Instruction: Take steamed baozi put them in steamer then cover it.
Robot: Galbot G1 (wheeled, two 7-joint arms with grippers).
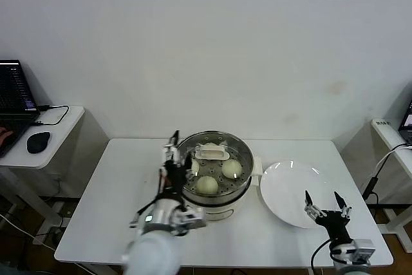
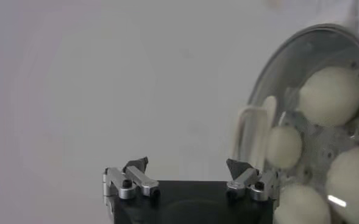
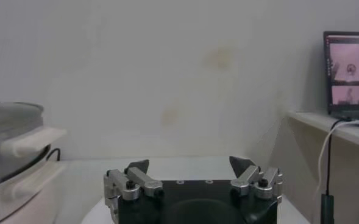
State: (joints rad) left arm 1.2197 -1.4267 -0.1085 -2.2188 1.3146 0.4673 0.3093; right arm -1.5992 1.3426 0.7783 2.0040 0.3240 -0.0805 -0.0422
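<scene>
The steamer [image 1: 214, 203] stands at the table's middle with the glass lid [image 1: 228, 154] and its cream handle [image 1: 212, 152] on top. Several cream-white baozi [image 1: 206, 185] lie inside on the perforated tray, seen through the lid. My left gripper [image 1: 171, 152] is open and empty, just beside the steamer's left rim. In the left wrist view my left gripper [image 2: 187, 165] has the lid [image 2: 289, 79], its handle [image 2: 252, 137] and the baozi [image 2: 330, 96] beside it. My right gripper [image 1: 327, 203] is open and empty over the front edge of the white plate [image 1: 290, 188]. It also shows in the right wrist view [image 3: 190, 164], with the steamer [image 3: 8, 146] off to one side.
The plate is bare, right of the steamer. A side table at the left holds a laptop [image 1: 13, 94] and a mouse [image 1: 38, 141]. Another side table [image 1: 393, 134] with cables stands at the right, and a screen [image 3: 348, 76] sits on it.
</scene>
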